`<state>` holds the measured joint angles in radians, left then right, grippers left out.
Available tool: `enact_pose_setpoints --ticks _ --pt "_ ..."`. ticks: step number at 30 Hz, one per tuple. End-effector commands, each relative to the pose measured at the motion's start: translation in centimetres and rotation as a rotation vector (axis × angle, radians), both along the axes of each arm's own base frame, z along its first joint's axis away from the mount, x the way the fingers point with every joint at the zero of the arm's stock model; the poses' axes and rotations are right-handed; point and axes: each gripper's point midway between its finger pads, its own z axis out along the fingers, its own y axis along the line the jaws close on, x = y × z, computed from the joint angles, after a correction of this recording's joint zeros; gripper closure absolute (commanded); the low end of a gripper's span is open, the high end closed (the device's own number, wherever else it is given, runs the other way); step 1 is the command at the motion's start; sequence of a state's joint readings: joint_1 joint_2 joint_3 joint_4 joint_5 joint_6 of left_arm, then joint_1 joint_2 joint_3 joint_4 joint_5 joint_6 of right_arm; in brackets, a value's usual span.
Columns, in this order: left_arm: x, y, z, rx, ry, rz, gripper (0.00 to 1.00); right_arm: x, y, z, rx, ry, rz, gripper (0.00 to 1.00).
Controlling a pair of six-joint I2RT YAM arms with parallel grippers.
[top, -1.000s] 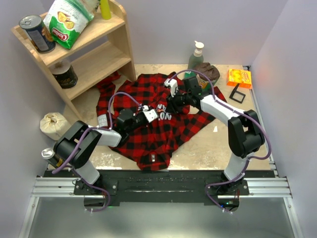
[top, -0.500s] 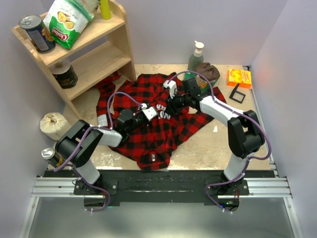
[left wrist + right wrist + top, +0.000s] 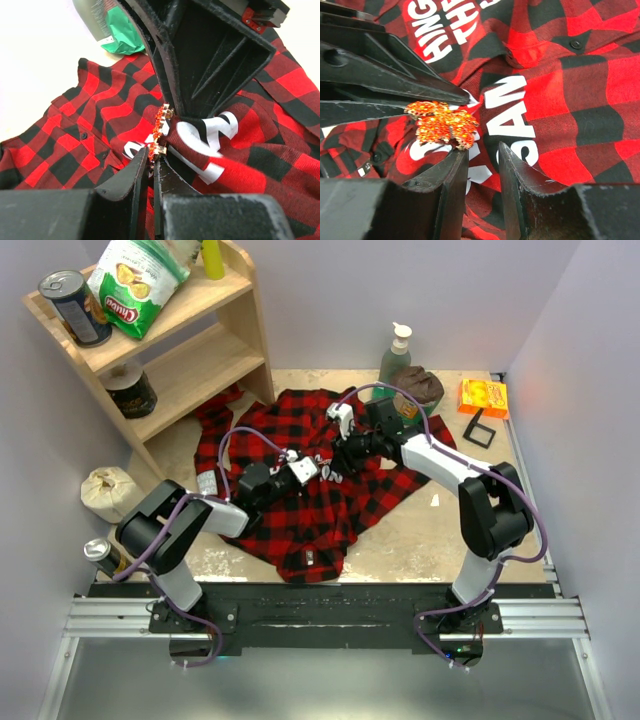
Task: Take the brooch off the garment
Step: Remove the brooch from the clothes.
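The garment [image 3: 300,525], a red-and-black plaid shirt with white block letters, lies spread mid-table. The brooch [image 3: 442,125], a glittery orange-gold leaf shape, sits by the lettered patch; in the left wrist view the brooch [image 3: 161,127] shows edge-on. My left gripper [image 3: 152,157] is shut on the brooch's lower gold end, reaching in from the left [image 3: 312,466]. My right gripper [image 3: 481,150] stands just beside the brooch, its fingers open over the garment [image 3: 555,90]. Both grippers meet tip to tip at the patch, the right gripper [image 3: 338,452] coming from the far right.
A wooden shelf [image 3: 170,350] with a can and a chip bag stands at the back left. A soap bottle [image 3: 397,348], a brown cloth lump [image 3: 420,385] and an orange packet [image 3: 483,397] sit at the back right. A tan bag [image 3: 110,490] and a can [image 3: 100,552] are at the left.
Both grippers have crept slightly toward each other over the lettered patch. The grips look the same as before.
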<state>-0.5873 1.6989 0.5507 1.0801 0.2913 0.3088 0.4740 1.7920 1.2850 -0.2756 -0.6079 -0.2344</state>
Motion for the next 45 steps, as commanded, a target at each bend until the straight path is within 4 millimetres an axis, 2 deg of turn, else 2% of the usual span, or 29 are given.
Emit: enact_pose_setpoints --ticks 1,9,15,22,26,35,39,45 --pt "0.7 -0.1 2.3 -0.097 -0.039 0.040 1.00 -1.3 1.3 2.9 0.072 -0.027 0.049 0.65" --pt "0.8 -0.3 2.2 -0.134 0.007 0.052 1.00 -1.6 1.4 3.0 0.068 -0.027 0.054 0.65" --pt "-0.1 -1.0 2.3 -0.174 0.053 0.001 1.00 -1.9 1.8 2.7 0.056 -0.018 0.062 0.65" --pt "-0.6 -1.4 3.3 -0.263 0.116 -0.052 1.00 -2.4 1.8 2.3 0.042 -0.016 0.063 0.65" --pt "-1.2 -1.7 3.7 -0.317 0.191 -0.117 1.00 -3.3 1.8 2.2 0.049 0.005 0.098 0.65" --pt "-3.2 -2.8 4.0 -0.345 0.234 -0.247 1.00 -5.2 1.9 2.4 0.058 0.052 0.202 0.64" --pt "-3.8 -3.1 4.0 -0.354 0.258 -0.292 1.00 -5.6 1.7 3.4 0.060 0.026 0.244 0.64" --pt "-4.0 -3.1 4.0 -0.373 0.294 -0.334 1.00 -7.4 0.6 4.4 0.017 0.039 0.315 0.61"
